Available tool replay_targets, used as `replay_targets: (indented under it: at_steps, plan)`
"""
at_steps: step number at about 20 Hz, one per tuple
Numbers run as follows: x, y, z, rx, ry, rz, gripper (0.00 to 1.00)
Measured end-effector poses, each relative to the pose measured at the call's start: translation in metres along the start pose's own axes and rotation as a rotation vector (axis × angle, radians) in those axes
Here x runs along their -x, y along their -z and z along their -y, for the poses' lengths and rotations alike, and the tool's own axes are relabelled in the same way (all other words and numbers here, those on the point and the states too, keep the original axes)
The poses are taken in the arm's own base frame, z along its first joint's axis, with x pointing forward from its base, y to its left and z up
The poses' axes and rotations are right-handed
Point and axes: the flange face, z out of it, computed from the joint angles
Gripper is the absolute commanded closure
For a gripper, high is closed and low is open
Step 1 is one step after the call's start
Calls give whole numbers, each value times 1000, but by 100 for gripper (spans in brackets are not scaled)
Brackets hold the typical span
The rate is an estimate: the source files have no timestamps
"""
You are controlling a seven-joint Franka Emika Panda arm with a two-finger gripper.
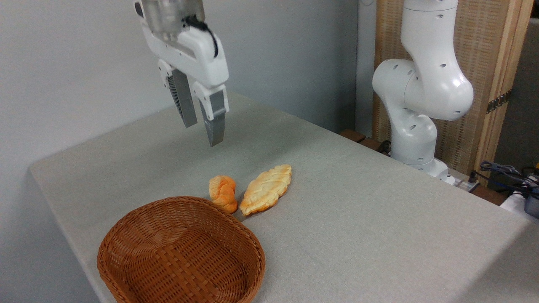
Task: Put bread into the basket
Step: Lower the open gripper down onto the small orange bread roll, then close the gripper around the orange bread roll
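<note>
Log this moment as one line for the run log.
gripper: open, empty, raised above table | bread: on table beside basket rim | basket: empty | phase: approach, no grasp yet

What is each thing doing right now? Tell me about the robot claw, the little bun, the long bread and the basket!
gripper: open, empty, up in the air.
bread: lying on the table, beside the basket's rim.
flat pastry: lying on the table, right of the bread.
basket: upright, empty.

The bun (223, 193) is hemmed in: basket (181, 252) rim touching in front, flat pastry (266, 189) just beside its right. Above and behind, open counter (358, 219).
</note>
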Motion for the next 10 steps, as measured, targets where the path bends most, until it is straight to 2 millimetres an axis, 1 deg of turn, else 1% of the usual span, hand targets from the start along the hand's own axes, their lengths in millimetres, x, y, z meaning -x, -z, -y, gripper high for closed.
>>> replay_targets:
  at_steps: [2,3,4,6,8,10]
  plan:
    - [-14,-37,-18,-1,-28,5,0]
    - [-18,-56,-23,-4,-31,4,0]
    - [-19,-77,-25,-4,-32,7,0]
    - [-14,-109,-27,3,-29,21,0]
    - [-10,-125,-26,4,-27,31,0]
    - [-7,-135,-25,-17,-32,36,0]
